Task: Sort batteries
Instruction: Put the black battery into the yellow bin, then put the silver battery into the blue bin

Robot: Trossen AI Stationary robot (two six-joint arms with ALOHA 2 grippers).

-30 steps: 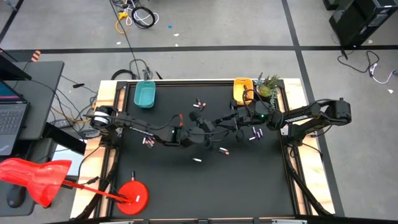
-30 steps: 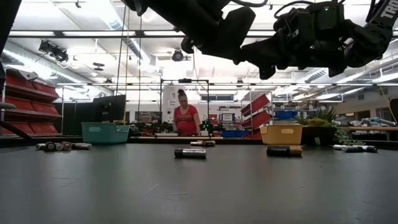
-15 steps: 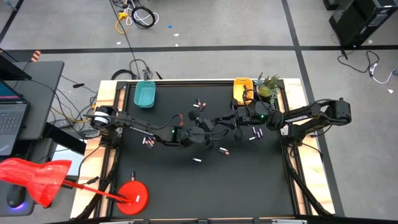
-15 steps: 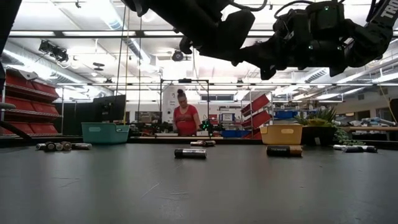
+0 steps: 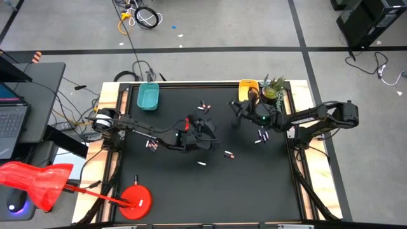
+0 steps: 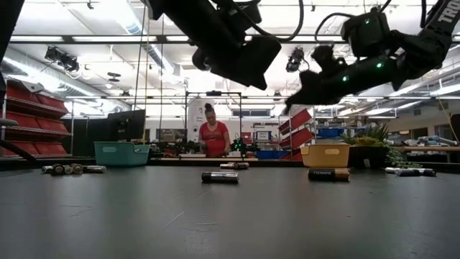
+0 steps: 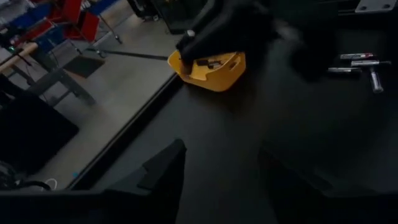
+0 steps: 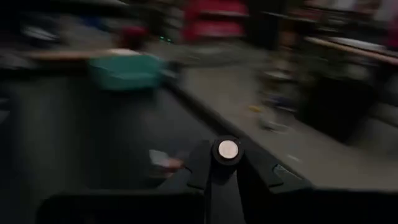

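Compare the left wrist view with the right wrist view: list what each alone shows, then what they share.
Left wrist view only: the yellow tray with dark batteries inside, a cluster of loose batteries to the right of it on the mat, and the open left gripper, nothing between its fingers.
Right wrist view only: the teal tray, heavily blurred, and the right gripper shut on a battery seen end-on as a pale disc.
Both: the black table and the grey floor past its edge.
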